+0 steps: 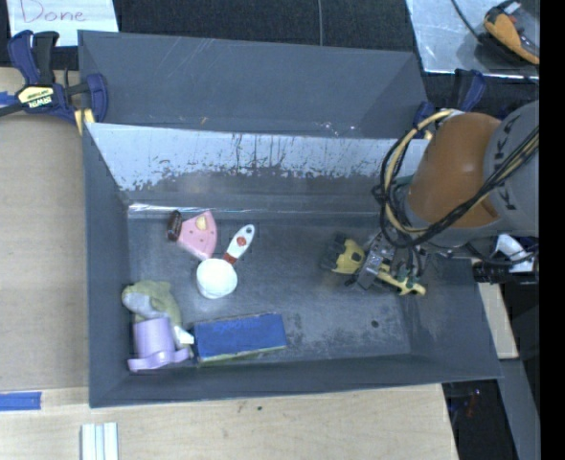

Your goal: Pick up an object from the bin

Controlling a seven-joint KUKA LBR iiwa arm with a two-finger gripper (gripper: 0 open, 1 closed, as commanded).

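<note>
Orange wrist cover (455, 175) and cables hide much of the gripper (380, 270), low over the right floor of the bin (263, 94); how far it is parted cannot be told. Its yellow fingers are partly hidden. Well apart, at the left, lie one pink wedge (199, 234), one white scoop (215, 279), one blue block (240, 336) and one lilac piece (155, 342).

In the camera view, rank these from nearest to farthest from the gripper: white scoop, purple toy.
1. White scoop, left of centre.
2. Purple toy, lower-left corner.
</note>
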